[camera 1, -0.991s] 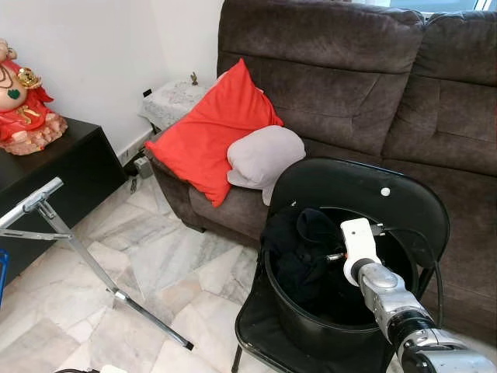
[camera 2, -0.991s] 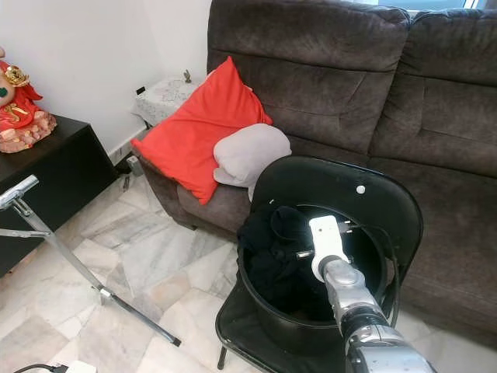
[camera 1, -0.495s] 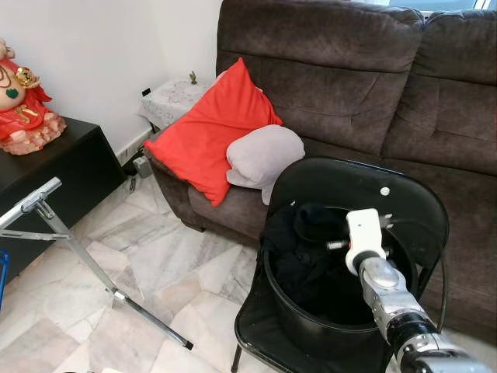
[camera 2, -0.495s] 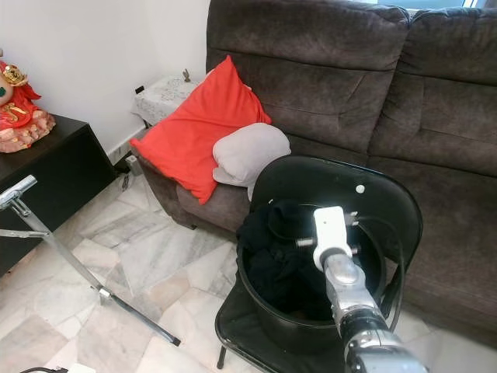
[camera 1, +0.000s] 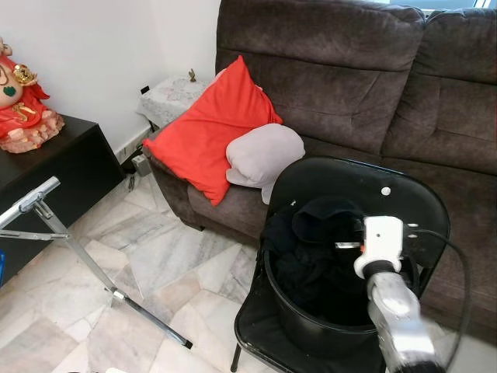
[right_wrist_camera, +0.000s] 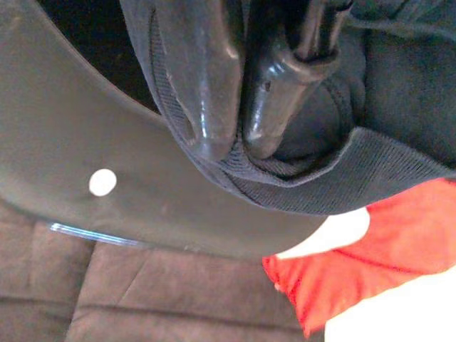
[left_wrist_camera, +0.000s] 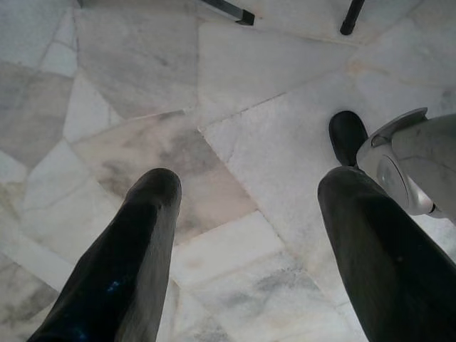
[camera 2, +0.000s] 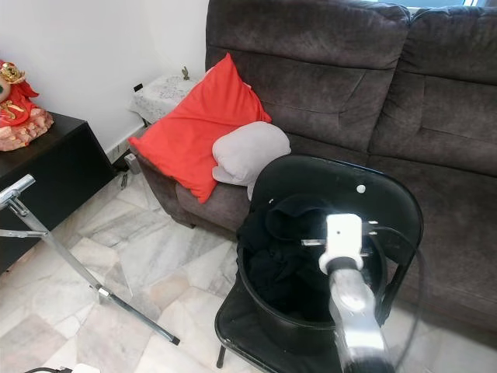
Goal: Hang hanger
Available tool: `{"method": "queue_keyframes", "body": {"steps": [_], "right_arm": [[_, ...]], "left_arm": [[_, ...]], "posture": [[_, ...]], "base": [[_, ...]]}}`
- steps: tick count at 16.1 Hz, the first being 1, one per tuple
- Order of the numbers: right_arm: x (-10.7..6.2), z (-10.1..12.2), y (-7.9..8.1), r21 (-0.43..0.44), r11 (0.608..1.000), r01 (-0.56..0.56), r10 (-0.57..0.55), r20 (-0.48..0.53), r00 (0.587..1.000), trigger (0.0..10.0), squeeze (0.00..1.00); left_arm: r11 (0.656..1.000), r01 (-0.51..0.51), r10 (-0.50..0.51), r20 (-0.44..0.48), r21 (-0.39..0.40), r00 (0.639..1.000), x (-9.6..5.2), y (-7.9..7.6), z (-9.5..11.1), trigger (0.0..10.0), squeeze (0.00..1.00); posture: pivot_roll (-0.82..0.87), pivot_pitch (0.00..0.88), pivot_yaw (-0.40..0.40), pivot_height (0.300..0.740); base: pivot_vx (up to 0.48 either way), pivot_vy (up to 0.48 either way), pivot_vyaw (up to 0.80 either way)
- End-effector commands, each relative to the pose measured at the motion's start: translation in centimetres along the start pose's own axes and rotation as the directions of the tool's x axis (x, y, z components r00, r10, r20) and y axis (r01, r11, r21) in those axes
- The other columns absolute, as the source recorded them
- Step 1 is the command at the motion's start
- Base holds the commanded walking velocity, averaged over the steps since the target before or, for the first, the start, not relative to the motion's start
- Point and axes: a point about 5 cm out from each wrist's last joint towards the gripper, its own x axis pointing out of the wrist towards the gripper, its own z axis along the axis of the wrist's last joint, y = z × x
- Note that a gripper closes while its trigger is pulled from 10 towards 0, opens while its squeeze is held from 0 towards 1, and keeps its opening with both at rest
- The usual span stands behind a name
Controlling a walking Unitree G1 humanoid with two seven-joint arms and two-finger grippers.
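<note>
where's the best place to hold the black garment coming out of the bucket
By its ribbed hem, near the top, coming from the side. The right gripper is shut on that hem of the black garment, a firm doubled band that probably slips less than loose cloth. The rest hangs into the bucket on the chair, so a high grip should let it lift clear of the rim. The left gripper hangs open over the floor.

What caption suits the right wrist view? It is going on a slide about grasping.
Right gripper with two black fingers shut on black ribbed fabric garment, above the black plastic chair back.
</note>
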Motion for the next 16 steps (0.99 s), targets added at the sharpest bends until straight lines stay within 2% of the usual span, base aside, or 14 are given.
{"method": "queue_keyframes", "body": {"steps": [1, 3, 7, 9, 12, 16], "right_arm": [[-0.3, 1.9, 0.1, 0.021, 1.000, -0.001, 0.000, 0.059, 0.998, 0.0, 0.00], [-0.9, 2.8, -0.2, 0.019, 1.000, 0.004, -0.006, 0.080, 0.997, 0.0, 0.00], [-1.1, 7.6, -0.1, 0.026, 0.997, -0.070, 0.062, 0.228, 0.972, 0.0, 0.00], [-1.1, 10.2, -0.5, -0.019, 0.992, -0.123, 0.123, 0.289, 0.949, 0.0, 0.00], [-1.3, 12.6, -2.3, 0.006, 0.996, -0.086, 0.079, 0.334, 0.939, 0.0, 0.00], [-1.9, 14.0, -2.6, -0.015, 0.988, -0.152, 0.147, 0.360, 0.921, 0.0, 0.00]], "left_arm": [[1.000, 0.004, -0.003, -0.038, 0.025, 0.999, -0.2, -0.1, -0.8, 10.0, 0.00], [1.000, 0.008, -0.007, -0.036, 0.025, 0.999, -0.1, -0.2, -0.7, 10.0, 0.00], [1.000, 0.012, -0.012, -0.023, 0.020, 1.000, 0.1, -0.5, -0.1, 10.0, 0.00], [1.000, 0.008, -0.008, -0.018, 0.012, 1.000, 0.2, -0.6, 0.1, 10.0, 0.00], [1.000, 0.006, -0.006, -0.018, 0.006, 1.000, 0.2, -0.6, 0.0, 10.0, 0.00], [1.000, 0.007, -0.007, -0.016, 0.002, 1.000, 0.2, -0.6, 0.1, 10.0, 0.00]], "posture": [[0.03, 0.062, 0.104, 0.740], [0.03, 0.060, 0.103, 0.740], [0.02, 0.055, 0.096, 0.740], [0.02, 0.055, 0.094, 0.740], [0.01, 0.058, 0.091, 0.740], [0.01, 0.058, 0.091, 0.740]], "base": [[0.000, 0.000, 0.00], [0.000, 0.000, 0.00], [0.000, 0.000, 0.00], [0.000, 0.000, 0.00], [0.000, 0.000, 0.00], [0.000, 0.000, 0.00]]}}
